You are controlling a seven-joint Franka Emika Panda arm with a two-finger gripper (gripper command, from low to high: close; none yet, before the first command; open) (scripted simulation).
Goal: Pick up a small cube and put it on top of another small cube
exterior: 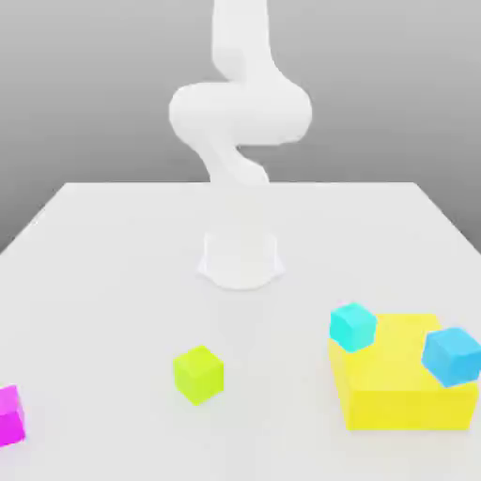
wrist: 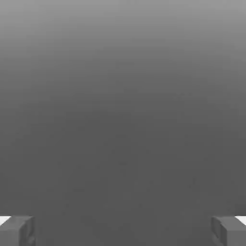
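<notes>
Cubes spread on the counter, tool released

From the exterior view's left I see a magenta cube [exterior: 9,414] at the edge of the white counter [exterior: 113,282], then a lime cube [exterior: 198,374], alone. Further right a cyan cube [exterior: 353,326] touches a yellow block [exterior: 399,390], and a blue cube [exterior: 452,356] sits on it. My tool [wrist: 123,230] is spread wide, gripping nothing

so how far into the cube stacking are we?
Nothing done yet. The lime cube, cyan cube, blue cube and magenta cube all sit separately, none stacked on another; the blue one rests on the yellow block. The hand is open and holds nothing. Left: pick a cube, grasp, lift, place on another.
</notes>
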